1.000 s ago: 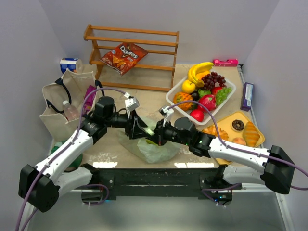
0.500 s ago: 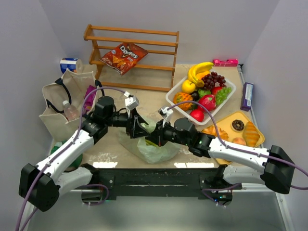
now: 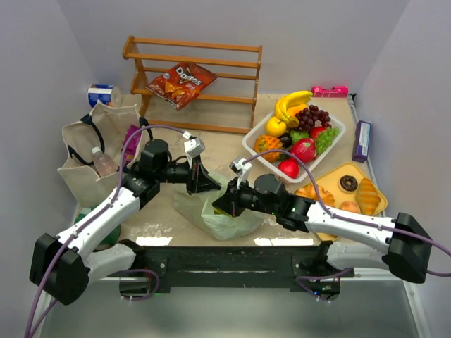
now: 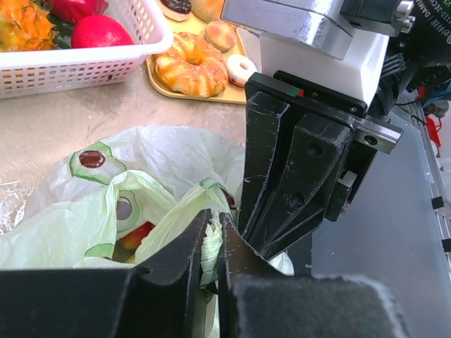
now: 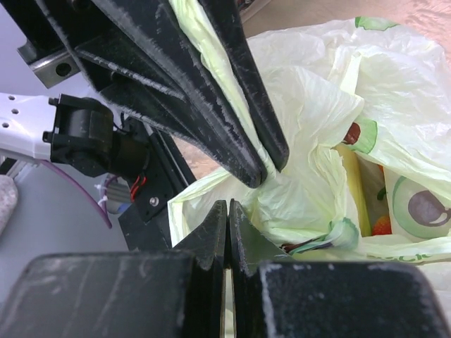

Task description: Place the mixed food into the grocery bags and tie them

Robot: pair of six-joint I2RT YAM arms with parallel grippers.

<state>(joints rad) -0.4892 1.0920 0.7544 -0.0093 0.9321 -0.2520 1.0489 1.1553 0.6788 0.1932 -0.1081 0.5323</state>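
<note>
The pale green plastic bag point(image 3: 224, 215) lies between my arms near the table's front edge, with red and orange food showing inside point(image 4: 134, 236). My left gripper point(image 3: 211, 186) is shut on a twisted loop handle point(image 4: 211, 243) of this bag. My right gripper point(image 3: 217, 205) sits just in front of it, tips nearly touching, shut with a thin sliver of green film point(image 5: 227, 310) between its fingers. The beige tote point(image 3: 83, 160) stands at the left with a water bottle point(image 3: 103, 163) in it. More fruit fills the white basket point(image 3: 339, 129).
A wooden rack point(image 3: 194, 70) at the back holds a red chip packet point(image 3: 181, 83). A yellow tray point(image 3: 331, 170) of pastries lies right of the bag. A purple box point(image 3: 362, 141), a pink item point(image 3: 330, 91) and a blue-white can point(image 3: 102, 94) stand near the walls.
My left gripper, open a moment ago, has shut on the bag's handle. Both grippers have stayed nearly in place, and the right one stays shut.
</note>
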